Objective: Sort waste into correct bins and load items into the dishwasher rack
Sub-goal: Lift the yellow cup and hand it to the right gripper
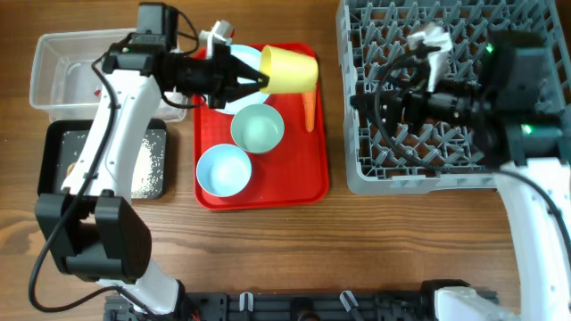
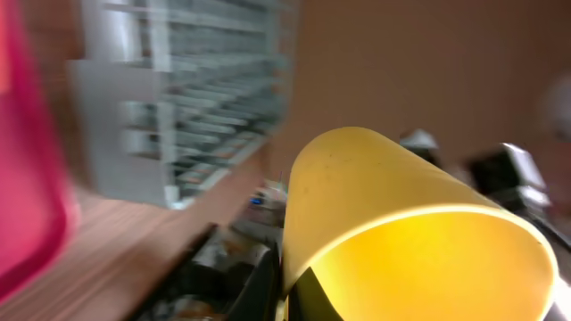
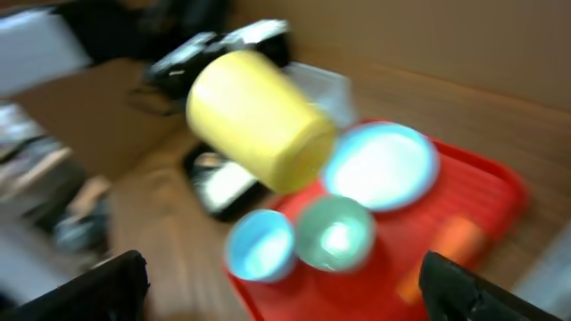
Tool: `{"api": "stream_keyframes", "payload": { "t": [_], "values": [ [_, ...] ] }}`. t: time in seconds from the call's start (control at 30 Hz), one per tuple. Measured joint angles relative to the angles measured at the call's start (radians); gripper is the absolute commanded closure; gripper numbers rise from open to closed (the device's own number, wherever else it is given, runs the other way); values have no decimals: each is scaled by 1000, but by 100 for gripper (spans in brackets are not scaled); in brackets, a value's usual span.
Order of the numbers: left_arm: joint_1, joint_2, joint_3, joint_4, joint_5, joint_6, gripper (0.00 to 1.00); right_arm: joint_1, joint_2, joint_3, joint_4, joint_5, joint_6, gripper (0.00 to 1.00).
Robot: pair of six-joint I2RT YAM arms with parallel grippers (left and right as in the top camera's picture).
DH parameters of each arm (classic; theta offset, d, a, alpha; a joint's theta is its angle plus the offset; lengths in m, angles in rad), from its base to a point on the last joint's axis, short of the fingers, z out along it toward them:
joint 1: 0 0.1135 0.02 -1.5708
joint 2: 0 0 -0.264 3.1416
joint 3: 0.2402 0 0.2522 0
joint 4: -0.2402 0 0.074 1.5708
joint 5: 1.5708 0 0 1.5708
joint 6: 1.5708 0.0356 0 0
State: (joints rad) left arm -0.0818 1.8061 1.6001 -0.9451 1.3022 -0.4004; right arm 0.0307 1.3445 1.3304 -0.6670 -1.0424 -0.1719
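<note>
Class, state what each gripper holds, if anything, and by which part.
Left gripper holds the yellow cup by its rim, cup on its side. Right gripper holds nothing.

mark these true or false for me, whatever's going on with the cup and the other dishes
1. The left gripper holds the yellow cup on its side above the red tray. True.
2. The mint bowl and the blue bowl sit in the dishwasher rack. False: both sit on the red tray.
3. The carrot lies on the red tray. True.
4. The right gripper grips the plate. False: it is open and empty over the rack; the plate lies on the red tray.
</note>
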Motion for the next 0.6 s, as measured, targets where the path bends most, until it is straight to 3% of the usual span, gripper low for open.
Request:
{"api": "stream_keyframes", "payload": {
  "t": [0.17,0.33,0.6],
  "values": [
    [3,0,0,7,118,7,96,2,117,0,81,-219,-60,2],
    [-2,0,0,8,151,22,96,23,198,-1,196,-369,-75,11],
    [-97,0,0,27,124,29,96,95,212,-1,430,-363,63,11]
  ]
}}
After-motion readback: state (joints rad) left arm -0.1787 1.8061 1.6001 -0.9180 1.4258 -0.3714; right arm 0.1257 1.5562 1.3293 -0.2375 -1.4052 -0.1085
